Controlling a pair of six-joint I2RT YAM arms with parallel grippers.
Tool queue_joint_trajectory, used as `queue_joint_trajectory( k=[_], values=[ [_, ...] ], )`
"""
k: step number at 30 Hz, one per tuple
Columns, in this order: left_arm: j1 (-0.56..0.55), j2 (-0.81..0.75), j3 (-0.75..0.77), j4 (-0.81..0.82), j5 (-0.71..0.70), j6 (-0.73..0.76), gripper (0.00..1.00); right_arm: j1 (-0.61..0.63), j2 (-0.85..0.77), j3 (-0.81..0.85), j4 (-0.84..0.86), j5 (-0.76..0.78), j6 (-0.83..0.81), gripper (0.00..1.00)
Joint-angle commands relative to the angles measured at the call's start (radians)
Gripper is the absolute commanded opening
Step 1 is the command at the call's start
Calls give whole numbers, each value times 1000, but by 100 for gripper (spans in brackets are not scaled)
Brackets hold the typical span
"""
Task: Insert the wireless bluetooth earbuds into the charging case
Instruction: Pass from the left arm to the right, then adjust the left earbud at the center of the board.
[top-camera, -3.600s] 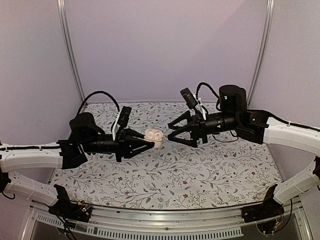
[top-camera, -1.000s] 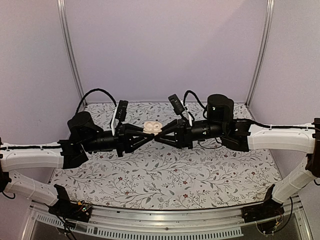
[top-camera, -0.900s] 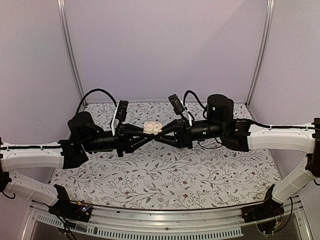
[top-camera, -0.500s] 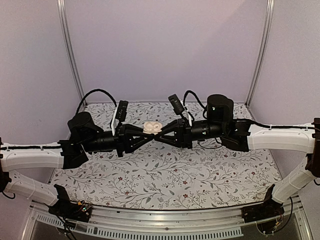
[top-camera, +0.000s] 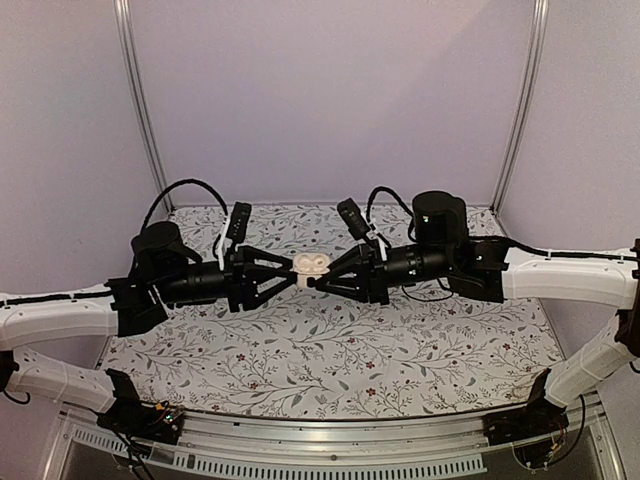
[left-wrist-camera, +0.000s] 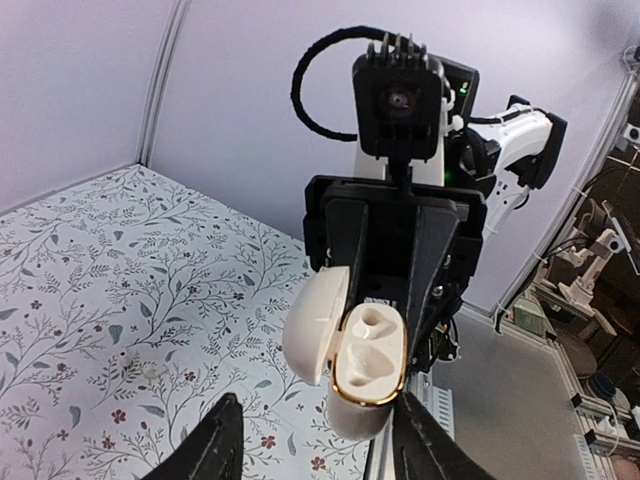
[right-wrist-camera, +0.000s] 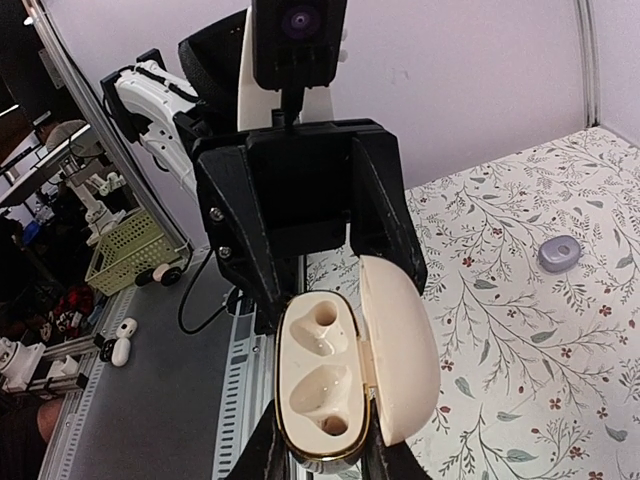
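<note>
The cream charging case (top-camera: 313, 264) hangs in the air between the two arms, above the middle of the table, with its lid swung open. My right gripper (right-wrist-camera: 322, 455) is shut on the case's gold-rimmed base (right-wrist-camera: 322, 385). Both wells in the base are empty. My left gripper (left-wrist-camera: 318, 455) faces it from the other side and stands open. The case (left-wrist-camera: 365, 360) sits just beyond the left fingertips; the left finger is well clear and the right finger is close beside the base. In the top view, the left gripper (top-camera: 288, 272) and right gripper (top-camera: 322, 278) meet tip to tip. The earbuds are out of view.
The floral-patterned table (top-camera: 330, 350) lies under both arms. A small grey-lavender round object (right-wrist-camera: 557, 252) rests on it toward the back wall. Metal posts (top-camera: 138, 110) stand at the back corners, and the table's rail (top-camera: 320, 440) runs along the near edge.
The right gripper has closed onto the case. The left jaws have opened off it and the left arm has drawn back slightly to the left. The case now sits a little further right.
</note>
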Motion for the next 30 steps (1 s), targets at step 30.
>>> queue_joint_trajectory(
  k=[30],
  values=[
    [98,193,217,-145,19,50,55,-144,-140,-147,-78,99,-67,0]
  ],
)
